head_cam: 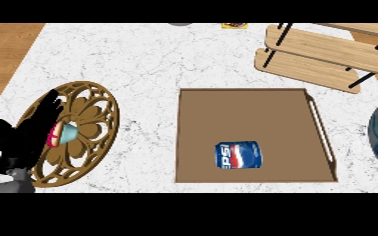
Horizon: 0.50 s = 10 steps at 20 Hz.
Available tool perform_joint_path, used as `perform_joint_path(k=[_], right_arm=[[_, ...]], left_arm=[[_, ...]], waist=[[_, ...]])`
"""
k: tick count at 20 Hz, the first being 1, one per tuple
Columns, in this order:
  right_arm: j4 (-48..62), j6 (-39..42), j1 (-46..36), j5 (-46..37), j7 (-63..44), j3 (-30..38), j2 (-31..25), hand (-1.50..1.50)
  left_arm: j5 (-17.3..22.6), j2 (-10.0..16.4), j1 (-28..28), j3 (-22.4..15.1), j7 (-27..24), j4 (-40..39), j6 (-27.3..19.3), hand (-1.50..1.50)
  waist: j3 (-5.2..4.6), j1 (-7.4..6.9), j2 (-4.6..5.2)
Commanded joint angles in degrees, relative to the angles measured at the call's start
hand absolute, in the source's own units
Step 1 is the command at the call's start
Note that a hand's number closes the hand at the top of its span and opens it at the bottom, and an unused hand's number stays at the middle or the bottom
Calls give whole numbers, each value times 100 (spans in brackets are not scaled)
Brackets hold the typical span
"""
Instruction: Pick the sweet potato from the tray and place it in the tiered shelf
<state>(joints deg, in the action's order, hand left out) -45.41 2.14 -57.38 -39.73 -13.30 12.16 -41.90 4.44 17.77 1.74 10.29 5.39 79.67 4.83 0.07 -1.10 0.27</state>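
Here is the tray (251, 110), sitting mid-table (148, 65) toward the near edge, and there is no sweet potato in it! The only thing on its brown floor is a blue can (238, 155), lying on its side in the near half. The sweet potato shows nowhere else in view either, so where it is cannot be told.

The shelf (317, 45) waits at the far right corner, its wooden tiers bare where they show.

At the table's left edge the left robot hand (22, 140) rests with fingers straight and upward, open and holding nothing. It hangs over a round carved trivet (92, 130), just beside a small pink-and-teal item (63, 133). The right robot hand is out of view.

As for handling, a sweet potato should be stiff, fairly weighty and rough-skinned, so it is not slippery or fragile. It tapers at both ends and may roll. The best hold is likely around the thick middle, fingers curled across its width.

The tray lies well apart from the left robot hand, off toward the right edge.
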Motion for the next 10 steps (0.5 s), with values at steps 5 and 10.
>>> perform_joint_path(k=[5,10], right_arm=[[476,-35,-384,588,225,622,89,-150],[401,264,-282,1274,198,1152,84,-150]], left_arm=[[-128,-227,-192,-80,-167,16,-68,0],[-3,-43,-267,41,215,373,41,0]], waist=[[-6,34,-21],[-3,73,-45]])
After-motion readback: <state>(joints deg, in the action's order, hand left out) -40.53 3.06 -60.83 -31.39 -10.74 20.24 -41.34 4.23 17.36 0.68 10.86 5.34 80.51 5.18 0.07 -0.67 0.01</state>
